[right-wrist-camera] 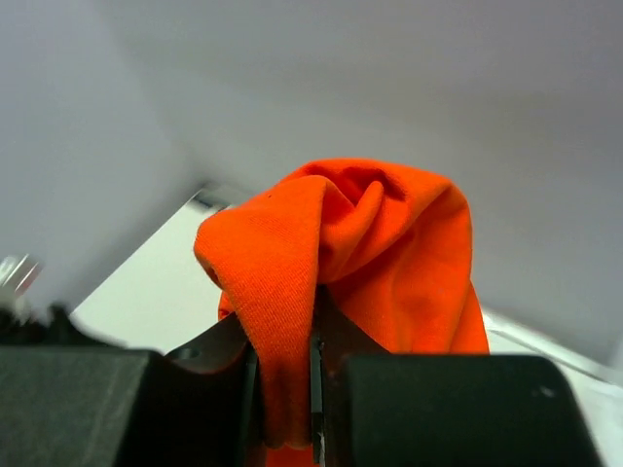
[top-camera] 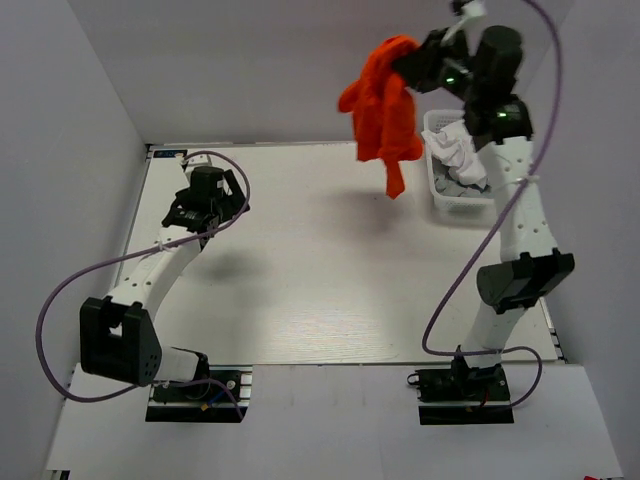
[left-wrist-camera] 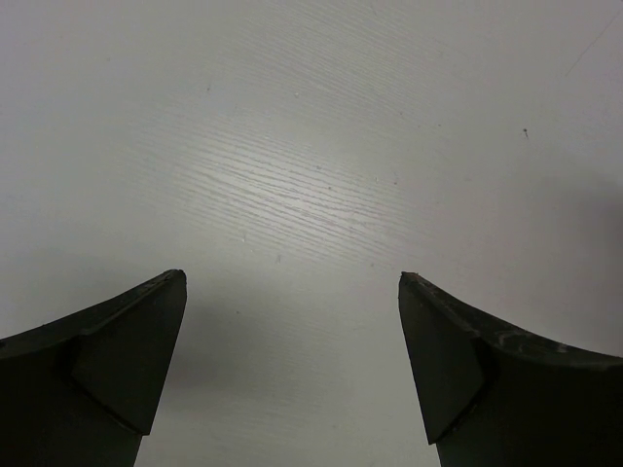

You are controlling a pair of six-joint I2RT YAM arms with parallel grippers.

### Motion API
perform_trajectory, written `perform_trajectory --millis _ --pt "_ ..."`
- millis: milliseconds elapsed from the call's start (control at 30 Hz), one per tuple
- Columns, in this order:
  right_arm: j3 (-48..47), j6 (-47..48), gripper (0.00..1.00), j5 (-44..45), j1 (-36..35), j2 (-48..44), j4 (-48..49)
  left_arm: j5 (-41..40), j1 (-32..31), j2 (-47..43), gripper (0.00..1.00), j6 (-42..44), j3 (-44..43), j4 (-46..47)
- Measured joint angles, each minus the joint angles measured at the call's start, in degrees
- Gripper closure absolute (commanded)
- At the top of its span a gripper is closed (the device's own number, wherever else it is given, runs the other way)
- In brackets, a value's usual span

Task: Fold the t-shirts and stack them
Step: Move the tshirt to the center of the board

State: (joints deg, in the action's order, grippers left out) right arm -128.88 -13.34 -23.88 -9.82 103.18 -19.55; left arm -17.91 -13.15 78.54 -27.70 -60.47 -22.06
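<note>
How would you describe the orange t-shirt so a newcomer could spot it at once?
At the far right corner of the table stands a white basket of white shirts. Just left of it the orange t-shirt hangs from the right gripper, the only coloured cloth in view.

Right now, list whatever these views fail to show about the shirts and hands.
1. white t-shirts, top view: crumpled in the basket and partly behind the right arm; their number is unclear.
2. orange t-shirt, right wrist view: its lower part is cut off behind the right hand and the bottom edge.
3. left hand, top view: too small and dark to show its fingers.
</note>
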Motion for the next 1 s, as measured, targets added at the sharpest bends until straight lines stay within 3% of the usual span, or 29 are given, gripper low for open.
perform_trajectory --millis 167,267,367,400,467,533,733,1000 --pt "0.68 1.11 1.00 -1.22 -13.86 5.92 0.24 -2.19 0.00 -5.60 0.00 -2.16 0.61 -2.91" --pt "8.48 0.07 1.00 -2.05 -17.70 5.38 3.37 -3.04 0.00 -9.60 0.00 -3.93 2.25 -3.80" --pt "21.20 -1.90 0.58 -1.03 -17.51 2.43 7.74 -3.67 0.00 -11.10 0.00 -5.95 3.15 -4.74" --pt "26.56 -2.36 0.39 0.85 -17.03 0.94 9.09 -3.76 0.00 -11.06 0.00 -6.54 3.34 -4.94" --pt "36.37 -3.02 0.28 5.46 -15.91 -1.55 10.60 -3.87 0.00 -10.21 0.00 -7.82 3.43 -6.03" --pt "44.78 -2.91 0.10 12.94 -14.64 -3.17 10.43 -3.93 0.00 -8.46 0.00 -8.81 3.43 -7.37" --pt "58.40 -2.58 0.10 25.33 -12.20 -6.25 6.49 -1.92 0.00 -1.73 0.00 -9.94 3.39 -11.02" --pt "65.20 -2.62 0.10 29.70 -12.41 -14.97 6.32 2.69 -0.50 1.68 0.00 -11.19 5.29 -14.78"
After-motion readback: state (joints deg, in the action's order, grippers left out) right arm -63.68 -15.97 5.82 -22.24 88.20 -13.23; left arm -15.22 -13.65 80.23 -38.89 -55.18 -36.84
